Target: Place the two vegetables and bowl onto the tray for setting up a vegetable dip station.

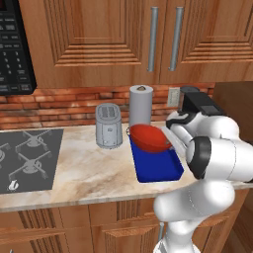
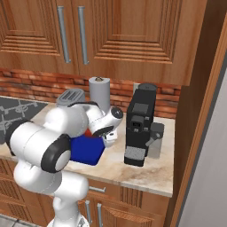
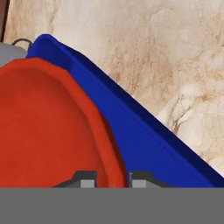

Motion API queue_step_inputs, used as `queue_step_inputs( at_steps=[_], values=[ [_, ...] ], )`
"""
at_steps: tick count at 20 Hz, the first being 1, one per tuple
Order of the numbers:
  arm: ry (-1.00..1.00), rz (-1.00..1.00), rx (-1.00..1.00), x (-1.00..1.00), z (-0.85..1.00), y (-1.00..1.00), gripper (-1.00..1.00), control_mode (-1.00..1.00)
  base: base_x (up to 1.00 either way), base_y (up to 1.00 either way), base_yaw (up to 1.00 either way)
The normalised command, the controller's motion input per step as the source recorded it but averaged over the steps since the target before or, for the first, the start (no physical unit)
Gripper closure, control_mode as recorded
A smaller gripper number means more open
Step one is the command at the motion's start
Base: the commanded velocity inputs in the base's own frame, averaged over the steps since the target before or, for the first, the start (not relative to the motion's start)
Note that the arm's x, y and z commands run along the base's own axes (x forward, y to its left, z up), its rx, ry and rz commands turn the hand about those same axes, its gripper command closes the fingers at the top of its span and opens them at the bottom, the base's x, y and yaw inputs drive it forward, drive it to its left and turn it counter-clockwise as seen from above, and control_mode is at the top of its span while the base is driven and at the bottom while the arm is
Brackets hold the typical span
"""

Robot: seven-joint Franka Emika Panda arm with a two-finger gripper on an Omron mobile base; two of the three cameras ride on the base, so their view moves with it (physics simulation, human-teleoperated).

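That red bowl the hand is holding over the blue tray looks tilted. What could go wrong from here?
The hand pinches only the rim of the red bowl, which hangs tilted over the blue tray. It might slip or swing in such a thin grip. Released at this angle, it could rock or slide toward the tray's low side. The paper towel roll and toaster stand close behind, so a wide swing could bump them.

Glossy round red bowl [image 1: 149, 137] over a smooth matt blue rectangular tray [image 1: 157, 167], on a polished beige marble counter [image 1: 89, 168].
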Motion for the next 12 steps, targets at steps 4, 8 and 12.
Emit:
queue_step_inputs(
  at_steps=[4, 8, 12],
  values=[
    [-0.18, 0.0, 0.0, -0.07, 0.01, -0.05, 1.0, -1.0, 0.0, 0.0, 0.0],
    [-0.06, 0.0, -0.02, -0.05, 0.0, -0.03, 1.0, -1.0, 0.0, 0.0, 0.0],
    [0.0, 0.0, -0.06, 0.0, 0.0, -0.03, 1.0, -1.0, 0.0, 0.0, 0.0]
  ],
)
